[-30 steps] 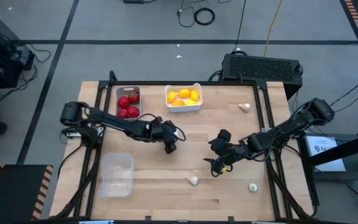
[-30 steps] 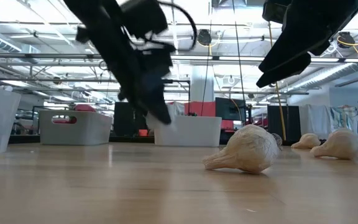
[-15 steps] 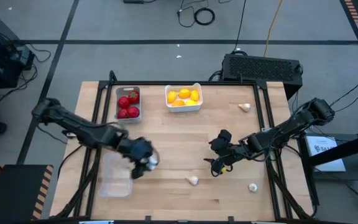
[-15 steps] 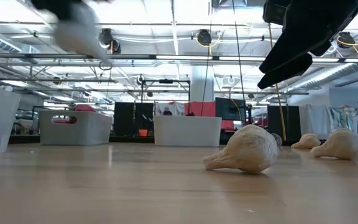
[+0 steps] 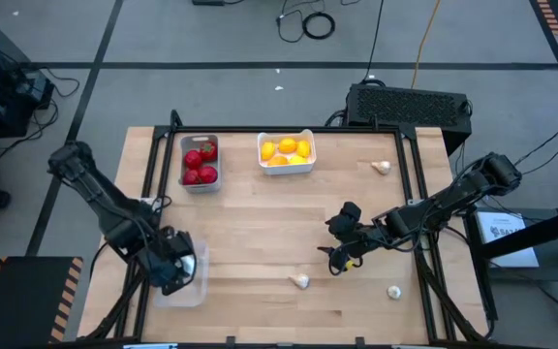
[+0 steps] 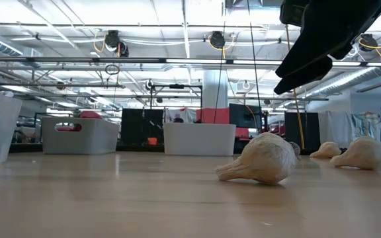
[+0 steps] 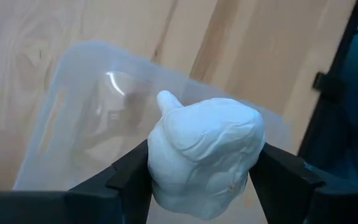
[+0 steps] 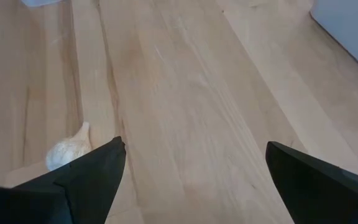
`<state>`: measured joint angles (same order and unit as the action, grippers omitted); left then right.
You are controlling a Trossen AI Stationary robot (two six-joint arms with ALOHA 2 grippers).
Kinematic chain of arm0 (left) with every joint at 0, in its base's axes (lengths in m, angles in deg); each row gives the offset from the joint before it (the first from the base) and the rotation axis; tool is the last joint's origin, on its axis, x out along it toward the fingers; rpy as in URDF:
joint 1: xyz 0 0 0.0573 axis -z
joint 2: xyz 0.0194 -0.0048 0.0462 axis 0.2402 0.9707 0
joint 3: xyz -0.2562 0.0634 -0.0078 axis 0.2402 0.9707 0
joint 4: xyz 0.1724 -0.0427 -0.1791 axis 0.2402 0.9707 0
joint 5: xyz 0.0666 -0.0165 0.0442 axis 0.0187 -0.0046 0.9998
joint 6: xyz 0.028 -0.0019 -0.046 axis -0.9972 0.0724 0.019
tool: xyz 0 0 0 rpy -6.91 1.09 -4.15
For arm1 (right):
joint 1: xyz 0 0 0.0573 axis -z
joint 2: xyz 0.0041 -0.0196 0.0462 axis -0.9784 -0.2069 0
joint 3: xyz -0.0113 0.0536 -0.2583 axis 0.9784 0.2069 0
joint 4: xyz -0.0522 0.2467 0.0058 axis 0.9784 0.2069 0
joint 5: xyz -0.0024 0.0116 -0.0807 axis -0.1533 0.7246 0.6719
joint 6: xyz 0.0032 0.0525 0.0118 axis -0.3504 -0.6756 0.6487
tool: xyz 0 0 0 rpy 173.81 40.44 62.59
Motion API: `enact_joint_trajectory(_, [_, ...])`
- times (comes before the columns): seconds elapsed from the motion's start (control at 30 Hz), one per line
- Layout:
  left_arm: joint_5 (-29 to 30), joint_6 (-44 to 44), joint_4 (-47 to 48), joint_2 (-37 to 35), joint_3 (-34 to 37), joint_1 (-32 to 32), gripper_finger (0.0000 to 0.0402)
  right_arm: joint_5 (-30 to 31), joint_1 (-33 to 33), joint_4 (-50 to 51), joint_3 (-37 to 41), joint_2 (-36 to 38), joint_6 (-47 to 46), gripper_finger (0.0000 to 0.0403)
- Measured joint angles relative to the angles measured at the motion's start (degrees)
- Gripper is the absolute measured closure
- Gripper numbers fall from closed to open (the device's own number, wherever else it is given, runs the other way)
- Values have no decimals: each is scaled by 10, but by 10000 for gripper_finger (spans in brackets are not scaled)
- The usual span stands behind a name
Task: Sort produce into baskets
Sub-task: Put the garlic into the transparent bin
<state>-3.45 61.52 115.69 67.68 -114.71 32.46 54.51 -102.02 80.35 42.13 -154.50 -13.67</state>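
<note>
My left gripper [image 5: 180,266] is shut on a white garlic bulb [image 7: 204,155] and hangs over the clear tray [image 5: 184,283], which also shows in the left wrist view [image 7: 86,124]. My right gripper [image 5: 338,252] is open and empty above the table's right middle. A garlic bulb [image 5: 300,281] lies on the wood near it and shows in the right wrist view [image 8: 67,152]. Two more bulbs lie at the near right [image 5: 393,291] and far right [image 5: 382,167]. The grey tray [image 5: 184,145] holds tomatoes [image 5: 200,165]. The white tray [image 5: 310,147] holds lemons [image 5: 286,151]. My left gripper pinches the garlic bulb by its two opposite sides [image 7: 157,165] between its two fingers [image 7: 129,180]. The fingers point down from above. The bulb is lifted clear above the clear tray, with its pointed tip [image 7: 166,99] toward the tray.
A black box [image 5: 410,105] stands behind the table's far right edge. Black frame rails [image 5: 417,174] run along the table's left and right sides. In the low view the nearest garlic [image 6: 260,158] lies in front of the white tray [image 6: 199,139].
My left gripper has swung from the table's middle toward the near left corner, carrying the garlic bulb clear of the table, and now stands over the clear tray. My right arm has kept still.
</note>
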Motion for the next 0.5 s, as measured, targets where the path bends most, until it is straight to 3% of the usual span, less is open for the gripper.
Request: enact_joint_trajectory(0.5, [2,-45,-4,54,13,6,149,1,0,0,0,0,5,28])
